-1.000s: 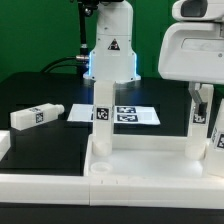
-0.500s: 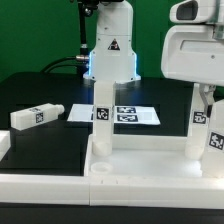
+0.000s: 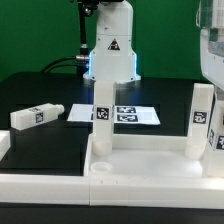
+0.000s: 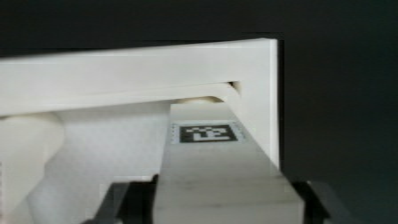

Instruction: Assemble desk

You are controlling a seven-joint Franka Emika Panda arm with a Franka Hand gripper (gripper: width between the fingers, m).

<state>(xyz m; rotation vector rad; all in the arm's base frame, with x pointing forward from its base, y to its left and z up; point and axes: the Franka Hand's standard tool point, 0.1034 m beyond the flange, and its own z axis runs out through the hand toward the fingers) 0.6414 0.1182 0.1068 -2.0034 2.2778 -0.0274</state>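
Ext view: desk panel (image 3: 150, 160), white w/ raised rim, lies at the front edge of the worktop, toward the front-right corner as that view sees it. Three legs stand upright on it: upright leg (image 3: 102, 118) near the panel's back-left corner, second upright leg (image 3: 201, 115) near its back-right corner at the ext view's right, third at that view's right edge; all carry b/w tags. Loose leg (image 3: 36, 116) lies flat on the black worktop (image 3: 50, 150) toward the ext view's left edge, well apart from the panel. Marker board (image 3: 125, 115) lies flat at the back, in front of the robot pedestal (image 3: 111, 50). Arm only partly in at the top-right of the ext view, fingers not visible there. Wrist view shows what ext doesn't: gripper (image 4: 222, 205) pinching a tagged leg, dark fingers (image 4: 125, 205) pressed on both sides of it, panel rim just beyond. Wrist view doesn't show the loose leg, board or pedestal.
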